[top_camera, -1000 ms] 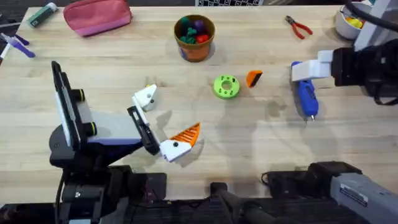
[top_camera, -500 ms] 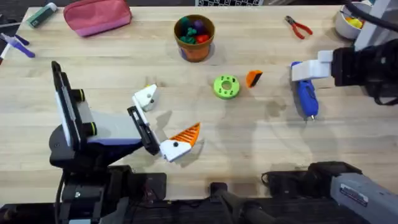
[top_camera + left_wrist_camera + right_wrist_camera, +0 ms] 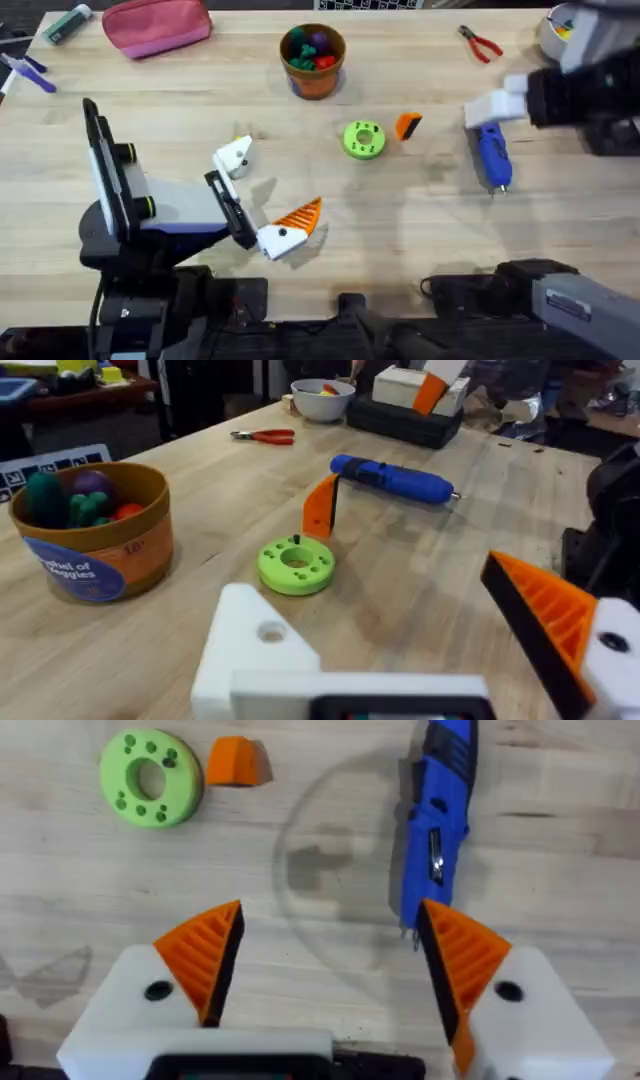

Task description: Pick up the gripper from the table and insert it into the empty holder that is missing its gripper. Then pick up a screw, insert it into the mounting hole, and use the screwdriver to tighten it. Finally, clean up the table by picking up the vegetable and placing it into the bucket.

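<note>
1. Overhead view. The gripper (image 3: 407, 126), a loose orange wedge, lies on the bench (image 3: 420, 220) just beside the green disc (image 3: 363, 140), on the side facing the screwdriver (image 3: 492, 155). The holder (image 3: 234, 157), bare and white, sits on the parked left arm, well apart from the green disc on its other side. The bucket (image 3: 313, 61) stands beyond the green disc, already holding toy pieces. The right gripper (image 3: 495, 108) hangs over the rear end of the screwdriver, not over the wedge. Judgement: the pick-up is not yet made; the arm must travel toward the green disc before descending.

2. Left wrist view. The left gripper (image 3: 425, 625) shows one bare white mount and one orange-padded finger; the jaws stand apart, holding nothing. The wedge stands on edge, touching or nearly touching the disc rim; which cannot be told.

3. Right wrist view. The right gripper (image 3: 330, 955) has its jaws spread wide and empty, with the screwdriver just past one pad. Judgement: centre on the wedge, close across its flat faces and avoid catching the disc.
</note>
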Robot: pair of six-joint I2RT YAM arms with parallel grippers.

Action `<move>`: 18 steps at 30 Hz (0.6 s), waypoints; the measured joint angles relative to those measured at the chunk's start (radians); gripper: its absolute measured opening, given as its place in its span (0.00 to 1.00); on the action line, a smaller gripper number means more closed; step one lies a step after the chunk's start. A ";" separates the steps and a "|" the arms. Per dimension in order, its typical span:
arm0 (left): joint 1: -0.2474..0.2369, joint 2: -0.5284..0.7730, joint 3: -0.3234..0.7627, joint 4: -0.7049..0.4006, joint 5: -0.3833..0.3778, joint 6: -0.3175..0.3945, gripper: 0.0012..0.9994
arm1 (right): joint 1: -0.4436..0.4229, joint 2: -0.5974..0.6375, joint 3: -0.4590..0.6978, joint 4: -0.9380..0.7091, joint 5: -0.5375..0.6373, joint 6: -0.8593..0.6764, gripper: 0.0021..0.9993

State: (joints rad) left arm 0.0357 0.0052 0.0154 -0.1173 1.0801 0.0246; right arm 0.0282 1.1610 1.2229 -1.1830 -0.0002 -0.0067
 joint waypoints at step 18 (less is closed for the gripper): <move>0.000 0.000 0.000 0.000 0.000 0.000 0.99 | 0.211 0.489 0.222 0.074 0.000 0.088 0.99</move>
State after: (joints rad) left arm 0.0359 0.0051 0.0154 -0.1173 1.0805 0.0242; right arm 0.2394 1.6501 1.4448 -1.1088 -0.0002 0.0810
